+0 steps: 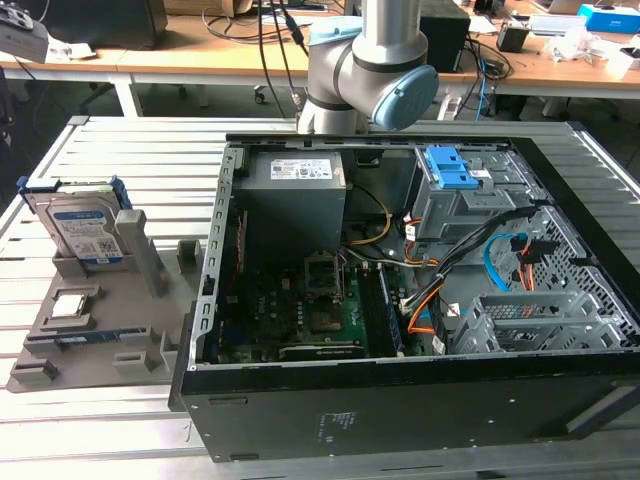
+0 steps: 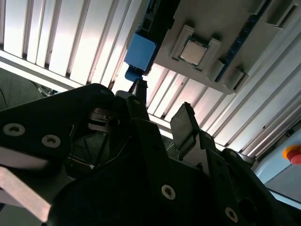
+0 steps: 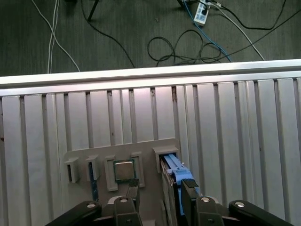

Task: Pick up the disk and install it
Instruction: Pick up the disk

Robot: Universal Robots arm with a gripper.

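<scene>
While the disk (image 1: 85, 225) stands on edge in the grey holder (image 1: 140, 330), at the exterior view's left of the open computer case (image 1: 400, 410), the gripper (image 3: 161, 188) hangs above it with its fingers spread and empty.

Pincer above the slatted counter, fingers apart

The dark pincer (image 2: 161, 101) looms in the foreground, its two fingers (image 2: 184, 123) spread, with pale slats of the counter (image 2: 56, 42) showing between them. Beyond the thinner fingertip stands the disk (image 2: 140, 51) (just its blue rail end is plain), at the edge of a grey holder (image 2: 221, 21) with a square silver chip (image 2: 192, 52) in a recess. A red button (image 2: 292, 154) sits well apart.
</scene>
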